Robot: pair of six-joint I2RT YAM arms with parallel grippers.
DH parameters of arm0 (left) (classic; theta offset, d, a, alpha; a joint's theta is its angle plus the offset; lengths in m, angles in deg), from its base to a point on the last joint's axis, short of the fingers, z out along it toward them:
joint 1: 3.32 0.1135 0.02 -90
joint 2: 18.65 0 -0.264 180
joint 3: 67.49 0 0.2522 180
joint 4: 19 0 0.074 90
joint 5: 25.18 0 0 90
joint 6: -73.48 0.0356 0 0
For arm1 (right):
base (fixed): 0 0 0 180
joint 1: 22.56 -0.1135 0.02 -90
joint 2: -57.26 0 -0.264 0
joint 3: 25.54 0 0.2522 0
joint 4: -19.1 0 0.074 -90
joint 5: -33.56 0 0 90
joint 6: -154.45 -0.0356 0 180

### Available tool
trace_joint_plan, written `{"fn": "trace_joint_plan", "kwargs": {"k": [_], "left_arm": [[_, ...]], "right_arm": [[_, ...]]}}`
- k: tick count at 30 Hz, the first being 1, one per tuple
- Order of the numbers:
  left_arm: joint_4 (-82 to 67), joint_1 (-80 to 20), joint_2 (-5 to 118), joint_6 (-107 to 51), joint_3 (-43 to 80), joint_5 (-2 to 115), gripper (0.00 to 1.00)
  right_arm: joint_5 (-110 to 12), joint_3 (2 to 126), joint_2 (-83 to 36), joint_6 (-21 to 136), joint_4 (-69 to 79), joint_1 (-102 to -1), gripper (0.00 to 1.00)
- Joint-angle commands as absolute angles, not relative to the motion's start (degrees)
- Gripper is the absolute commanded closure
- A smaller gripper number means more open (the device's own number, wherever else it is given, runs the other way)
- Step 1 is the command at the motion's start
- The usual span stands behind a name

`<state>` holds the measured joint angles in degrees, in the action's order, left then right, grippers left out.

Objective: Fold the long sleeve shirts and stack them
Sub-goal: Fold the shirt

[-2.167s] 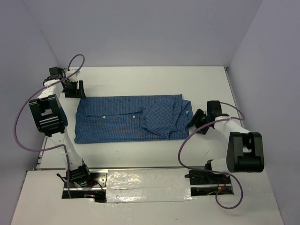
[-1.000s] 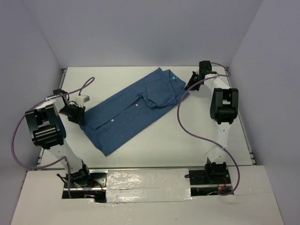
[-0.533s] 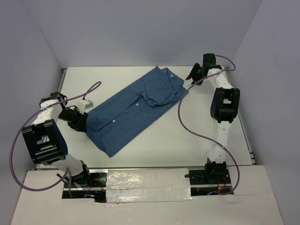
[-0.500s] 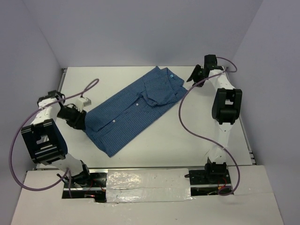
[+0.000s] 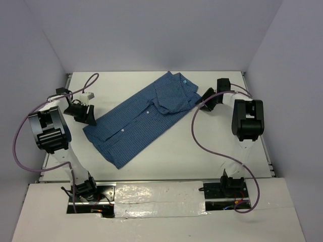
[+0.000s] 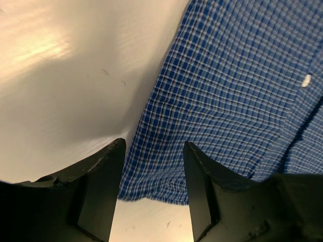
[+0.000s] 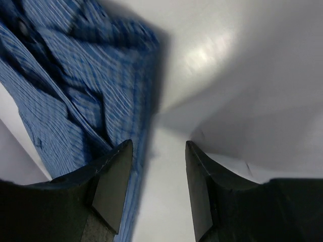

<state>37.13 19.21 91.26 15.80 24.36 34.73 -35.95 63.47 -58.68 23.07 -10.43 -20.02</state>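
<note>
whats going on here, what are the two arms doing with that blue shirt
Two robot arms are working on a blue checked shirt that lies flat and diagonal on the white table, with part of it folded over at the far end. The left gripper is open at the shirt's near left end, and the right gripper is open beside its far right end. Neither is gripping the cloth.

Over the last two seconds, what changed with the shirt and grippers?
The shirt was swung from level across the table to a diagonal, collar end far right. Both grippers then let go. The left gripper opened at the hem end, and the right gripper opened and drew back nearer. Since release the shirt has stayed put, flat and partly folded.
</note>
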Motion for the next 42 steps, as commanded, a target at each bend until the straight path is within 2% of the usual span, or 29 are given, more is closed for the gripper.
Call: {"fn": "trace_joint_plan", "kwargs": {"k": [1, 4, 5, 6, 7, 8, 9, 11, 14, 15, 18, 21, 25, 26, 29, 31, 34, 36, 37, 39, 40, 42], "left_arm": [[36.42, 18.74, 91.39, 14.15, 23.8, 35.55, 0.38], [36.68, 18.04, 91.04, 16.52, 19.59, 36.34, 0.41], [37.38, 17.61, 90.95, 17.49, 18.79, 36.6, 0.5], [37.74, 17.17, 90.95, 19.41, 18.0, 37.39, 0.55], [38.09, 16.12, 90.86, 20.21, 16.43, 37.65, 0.62], [38.61, 15.41, 90.78, 21.35, 15.72, 37.83, 0.68], [40.1, 14.71, 90.51, 23.71, 15.1, 37.92, 0.79], [42.21, 12.16, 89.99, 26.53, 13.34, 37.22, 0.9], [47.84, 7.33, 88.41, 34.78, 10.8, 34.67, 0.99], [48.46, 5.84, 87.79, 35.59, 9.83, 34.76, 1.0], [50.3, -2.14, 86.13, 39.97, 6.31, 33.18, 1.0], [50.66, -7.34, 84.98, 41.23, 3.59, 30.8, 0.99], [50.74, -15.44, 84.27, 40.87, 1.74, 28.96, 0.93], [51.36, -16.14, 83.4, 41.22, 1.65, 28.35, 0.89], [51.54, -17.99, 81.21, 40.88, 1.56, 25.27, 0.84], [50.4, -19.75, 80.49, 39.65, 2.26, 22.81, 0.82], [51.27, -20.54, 80.32, 38.42, 4.97, 19.91, 0.71], [52.85, -20.37, 79.44, 38.15, 7.34, 20.42, 0.63], [53.47, -20.19, 78.83, 38.15, 8.06, 21.04, 0.61], [55.48, -19.84, 75.5, 39.2, 9.63, 23.4, 0.53], [56.36, -19.75, 74.61, 40.6, 10.08, 24.29, 0.52], [59.43, -19.23, 72.94, 42.36, 11.13, 27.18, 0.49]], "right_arm": [[-34.9, 70.39, -63.5, 22.96, -8.72, -20.98, 0.47], [-35.7, 73.91, -65.7, 22.88, -10.04, -21.33, 0.68], [-35.7, 75.13, -67.27, 23.05, -11.35, -21.25, 0.8], [-35.79, 78.54, -68.15, 23.32, -12.49, -21.25, 0.83], [-35.53, 80.58, -69.29, 23.58, -13.46, -21.25, 0.9], [-35.44, 82.86, -70.52, 23.84, -15.91, -21.25, 0.93], [-35.44, 87.67, -72.89, 24.45, -17.24, -21.25, 0.95], [-35.87, 92.7, -76.4, 24.72, -20.48, -21.16, 0.98], [-35.35, 105.59, -81.32, 24.11, -23.47, -21.16, 0.99], [-35.09, 108.43, -82.74, 23.85, -24.27, -21.16, 0.99], [-32.9, 116.16, -87.39, 21.4, -24.55, -21.16, 0.97], [-31.48, 119.26, -89.96, 18.93, -22.7, -21.42, 0.88], [-34.72, 119.01, -89.53, 19.1, -24.9, -20.99, 0.57], [-35.43, 115.96, -87.43, 19.88, -24.2, -20.72, 0.54], [-35.09, 111.02, -83.73, 21.38, -20.25, -19.41, 0.45], [-34.56, 112.58, -83.54, 22.96, -21.9, -18.88, 0.33], [-34.91, 115.31, -81.8, 28.58, -27.87, -18.79, 0.31], [-36.22, 109.19, -72.79, 32.18, -29.03, -19.13, 0.31], [-37.01, 105.85, -72.73, 33.5, -29.03, -19.31, 0.3], [-38.86, 91.55, -58.31, 35.97, -24.66, -20.63, 0.3], [-38.78, 80.44, -54.32, 36.32, -22.72, -21.24, 0.3], [-38.16, 70.28, -44.59, 36.06, -19.03, -23.87, 0.3]]}}
